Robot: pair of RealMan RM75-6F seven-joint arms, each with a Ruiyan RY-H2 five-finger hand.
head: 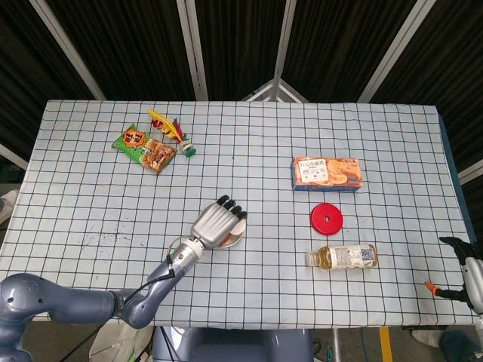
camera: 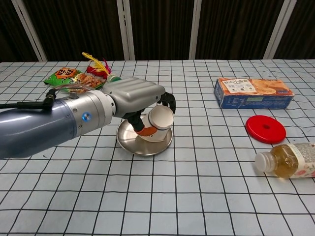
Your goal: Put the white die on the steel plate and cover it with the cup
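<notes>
Left hand (camera: 140, 98) grips the cup (camera: 156, 123), tilted over the steel plate (camera: 129, 141) at the table's 6 o'clock; die hidden. Shaking step: next, swing the cup back left over the plate, still gripped. Right hand (head: 462, 265) at 4 o'clock: state unclear.

The white die didn't show anywhere, so no telling if it sat under the cup (camera: 156, 124). The left hand (head: 217, 224) blocked most of the steel plate (head: 235, 238) from overhead. The bottle (camera: 289, 161) ran off the chest view's right edge, and the right hand (head: 468, 277) was mostly cropped.
</notes>
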